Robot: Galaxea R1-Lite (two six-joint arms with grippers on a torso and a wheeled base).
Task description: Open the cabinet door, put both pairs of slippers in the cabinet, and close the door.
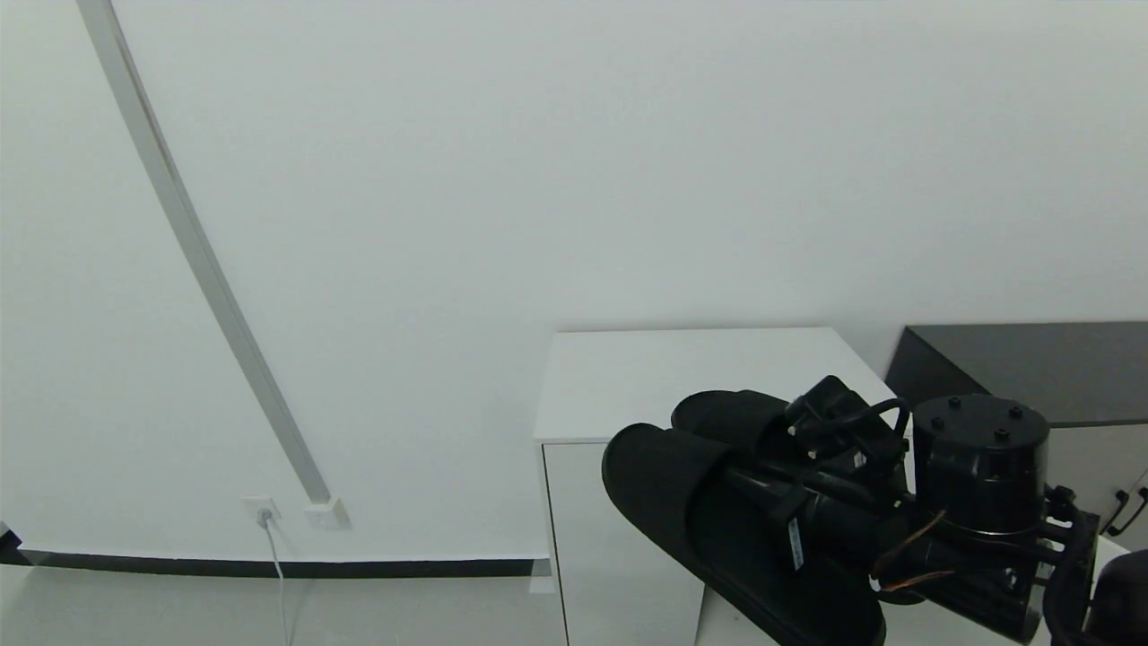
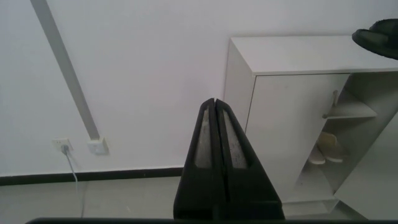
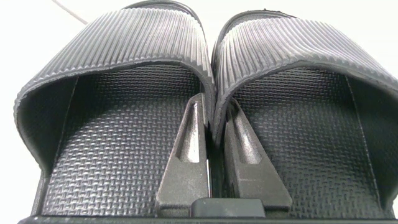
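The black slippers [image 1: 682, 484] hang in the air as a pair, held by the right end effector [image 3: 216, 146] in front of the cabinet [image 1: 628, 386], near its top front edge. Its two fingers [image 3: 189, 155] reach in under the straps and are clamped on the two inner strap edges where the slippers meet, one finger inside each slipper.

The left end effector [image 2: 215, 143] is off to the cabinet's left with its fingers pressed flat together and nothing between them. Beyond it the cabinet stands open. Inside, on a lower shelf [image 2: 323, 163], sits what looks like a pale pair [image 2: 328, 149] of slippers.

The black slippers look like moulded foam or rubber slides, so they are probably light, bendy and hard to damage. The ribbed straps and the pebbled footbeds should give the pads decent friction. The adjoining strap edges seem the best place to hold, since one pinch there takes both slippers. The strap walls are soft, though, so the pair may sag, splay at the heels or swivel in the grip if swung quickly.

No writing is readable on the slippers or the cabinet. A small white label [image 1: 795, 541] on the right arm is too small to make out.
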